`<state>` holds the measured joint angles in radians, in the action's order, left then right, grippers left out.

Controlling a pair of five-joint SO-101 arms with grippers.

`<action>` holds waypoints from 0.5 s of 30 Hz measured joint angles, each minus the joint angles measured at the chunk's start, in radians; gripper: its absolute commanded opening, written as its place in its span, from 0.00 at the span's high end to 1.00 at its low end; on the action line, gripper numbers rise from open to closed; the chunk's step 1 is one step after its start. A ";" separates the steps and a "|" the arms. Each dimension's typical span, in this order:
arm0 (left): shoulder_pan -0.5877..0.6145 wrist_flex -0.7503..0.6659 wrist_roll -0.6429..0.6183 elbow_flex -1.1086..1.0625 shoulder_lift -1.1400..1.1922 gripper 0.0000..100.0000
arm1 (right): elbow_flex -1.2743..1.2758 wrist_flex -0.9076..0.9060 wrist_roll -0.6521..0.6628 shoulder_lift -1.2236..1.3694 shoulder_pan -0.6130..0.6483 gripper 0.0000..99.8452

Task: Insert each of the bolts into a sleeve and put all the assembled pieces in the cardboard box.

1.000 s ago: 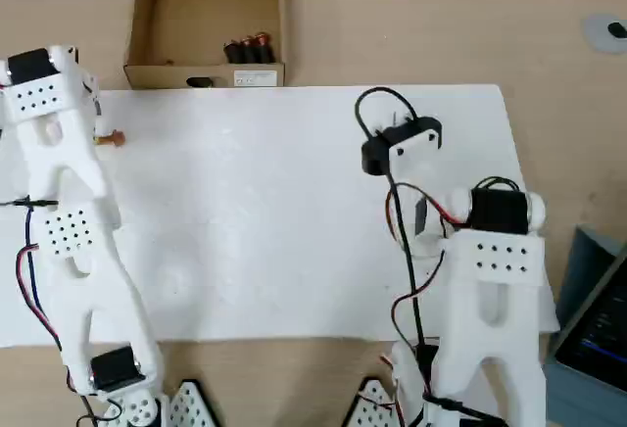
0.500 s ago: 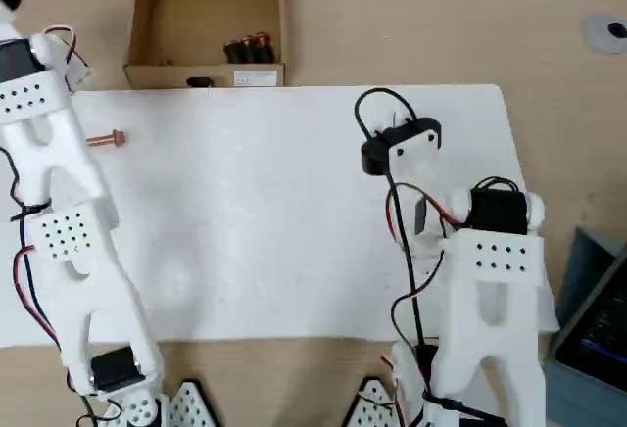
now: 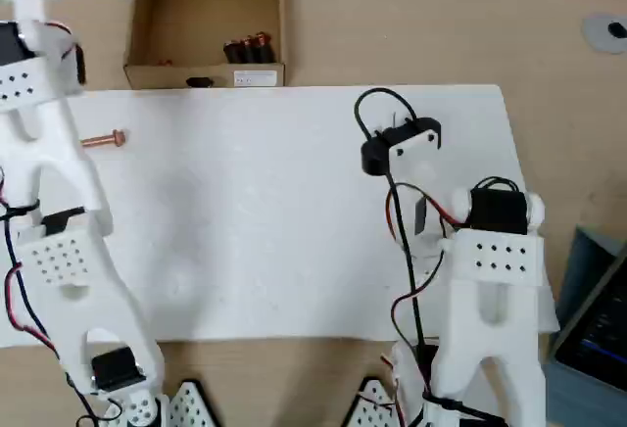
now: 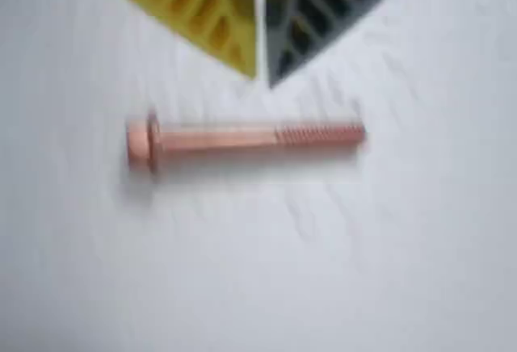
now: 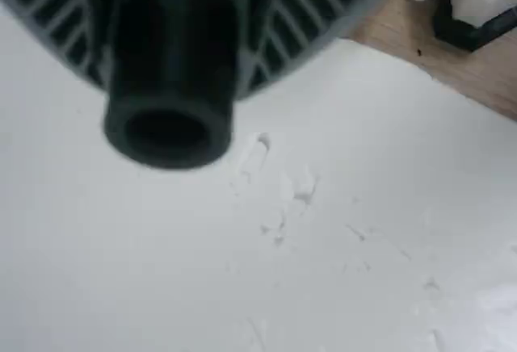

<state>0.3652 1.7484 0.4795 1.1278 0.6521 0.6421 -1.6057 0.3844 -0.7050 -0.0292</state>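
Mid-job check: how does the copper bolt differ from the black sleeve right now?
The bolt is copper, slim and threaded; the sleeve is black, thick and hollow. The bolt lies free on the white sheet; the sleeve is gripped in the right pincer above it. Both are outside the cardboard box.

We see a copper-coloured bolt (image 4: 242, 138) on a white mat (image 3: 255, 221) | our left gripper (image 4: 260, 77) half yellow, half dark grey, both halves slatted | right gripper (image 5: 174, 73) grey and slatted | sleeve (image 5: 170, 94) black | cardboard box (image 3: 162, 76) brown, pieces (image 3: 248, 50) inside dark with copper ends | arms (image 3: 490, 349) white, wires (image 3: 396, 197) red and black.
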 measured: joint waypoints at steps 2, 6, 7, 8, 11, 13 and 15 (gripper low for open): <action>-0.006 0.000 0.072 -0.112 -0.032 1.00 | 0.000 0.000 0.000 0.000 0.000 0.99; -0.025 0.000 0.219 -0.269 -0.060 1.00 | 0.000 0.000 0.000 0.000 0.000 0.99; -0.029 0.000 0.255 -0.295 -0.061 1.00 | 0.000 0.000 0.000 0.000 0.000 0.99; -0.031 0.000 0.292 -0.315 -0.061 1.00 | 0.000 0.000 0.000 0.000 0.000 0.99; -0.035 0.000 0.396 -0.341 -0.061 1.00 | 0.000 0.000 0.000 0.000 0.000 0.99; -0.037 0.000 0.459 -0.342 -0.061 1.00 | 0.000 0.000 0.000 0.000 0.000 0.99; -0.038 0.000 0.514 -0.342 -0.061 1.00 | 0.000 0.000 0.000 0.000 0.000 0.99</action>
<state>0.3268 1.7484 0.9935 0.7856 0.5907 0.6421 -1.6057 0.3844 -0.7050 -0.0292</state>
